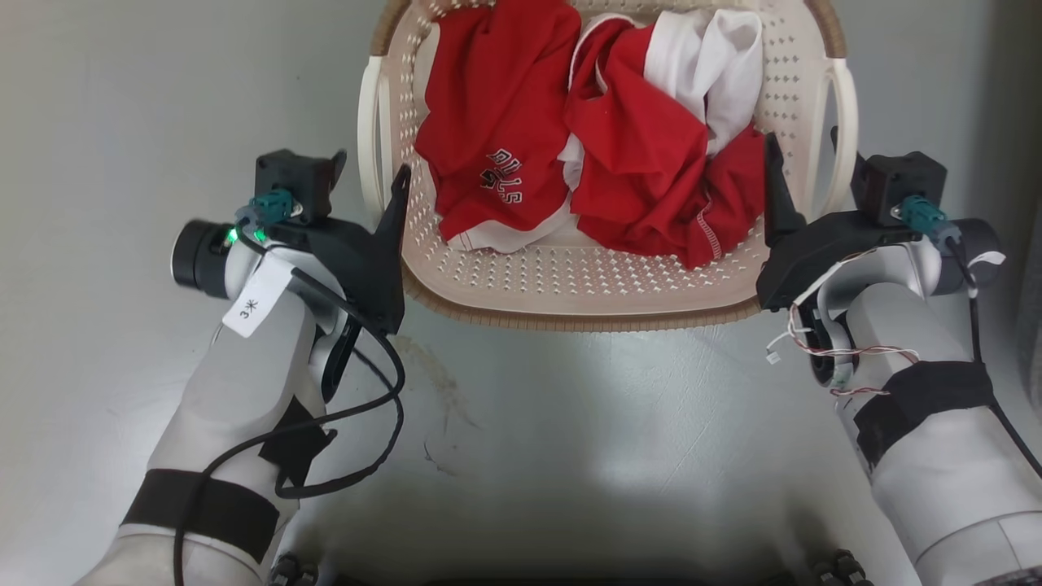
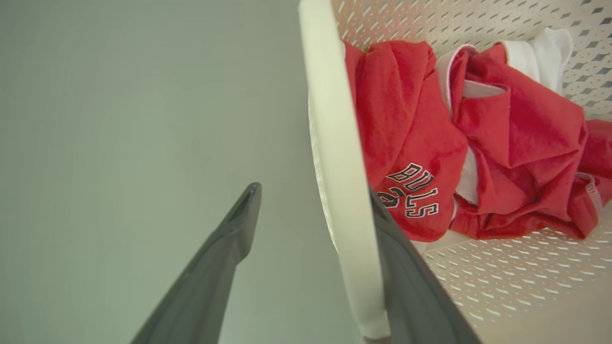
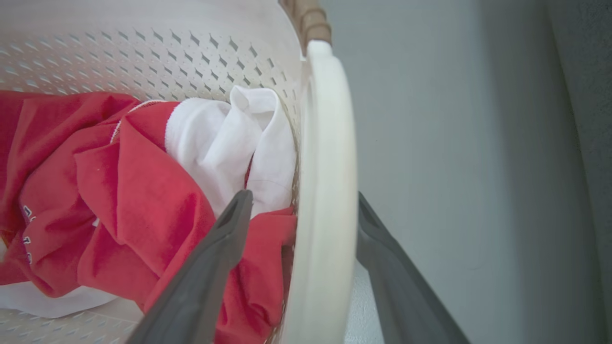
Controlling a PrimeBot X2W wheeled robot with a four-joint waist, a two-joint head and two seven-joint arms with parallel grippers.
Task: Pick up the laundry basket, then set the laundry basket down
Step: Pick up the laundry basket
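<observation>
Between your two pale forearms, the laundry basket (image 1: 570, 277) shows at the top centre of the head view, against a smooth grey floor (image 1: 122, 98). Your left gripper (image 1: 370, 171) reaches forward and straddles the left loop handle (image 1: 373, 122), with one dark tapered finger outside the white band and the other on the basket side. The fingers are set wide, with a clear gap. Your right gripper (image 1: 802, 138) mirrors this at the right loop handle (image 1: 845, 106), fingers likewise apart. The basket walls are cream plastic pierced by rows of small diamond holes, and the rim is brown with a woven look. Inside lie crumpled red garments (image 1: 496, 106), one lettered in black and white, and a white garment (image 1: 716, 57).
</observation>
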